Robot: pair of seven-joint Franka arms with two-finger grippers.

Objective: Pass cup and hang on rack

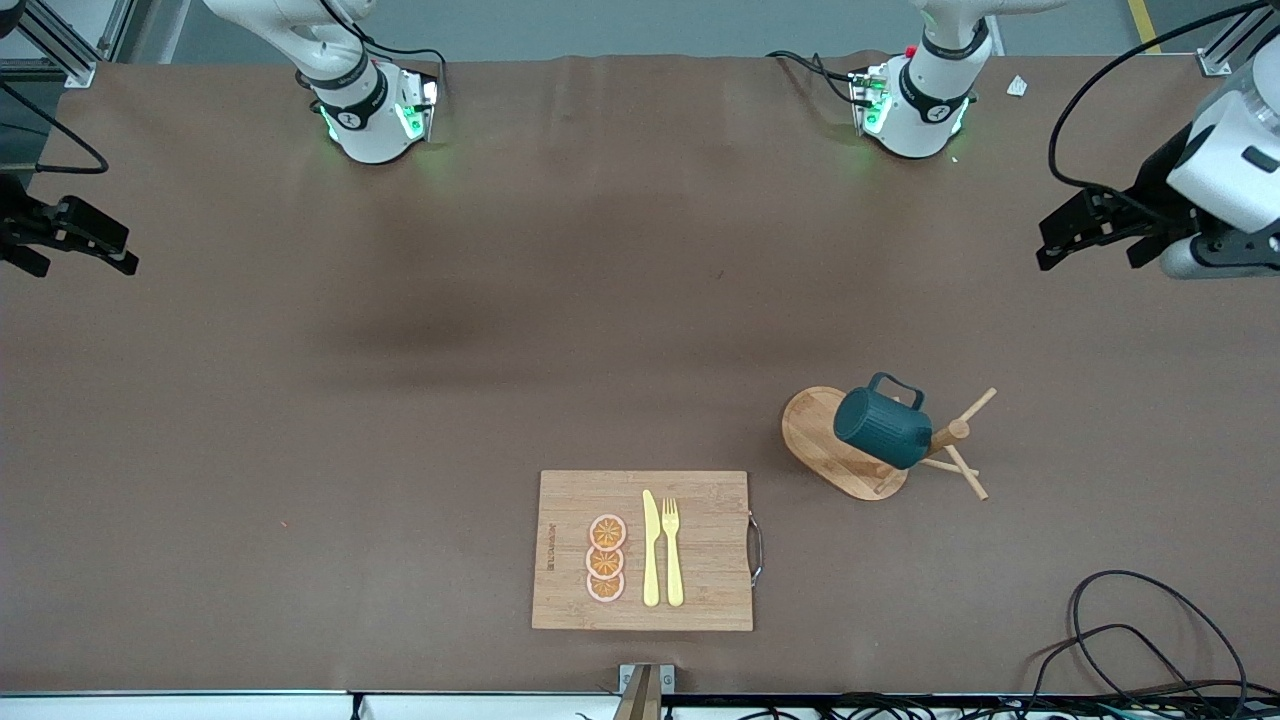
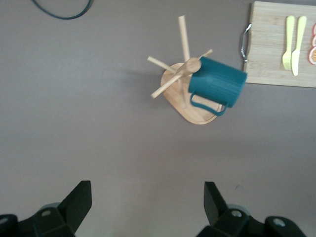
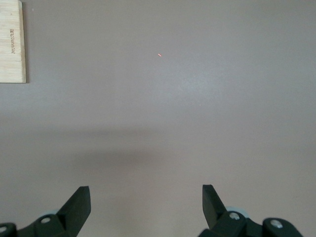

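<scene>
The dark teal cup (image 1: 880, 428) sits tilted with its mouth over a peg of the wooden rack (image 1: 812, 432), which stands toward the left arm's end of the table. In the left wrist view the cup (image 2: 217, 84) and the rack (image 2: 197, 114) lie well ahead of my left gripper (image 2: 147, 197). That left gripper (image 1: 1048, 243) is open and empty, high over the table's edge at its own end. My right gripper (image 1: 125, 250) is open and empty too, over the table's edge at the right arm's end. It (image 3: 146, 197) looks down on bare brown table.
A wooden cutting board (image 1: 710, 520) with a metal handle lies nearer the front camera than the rack. On it are a yellow knife (image 1: 651, 548), a yellow fork (image 1: 672, 550) and orange slices (image 1: 606, 558). Black cables (image 1: 1140, 640) loop at the front corner by the left arm's end.
</scene>
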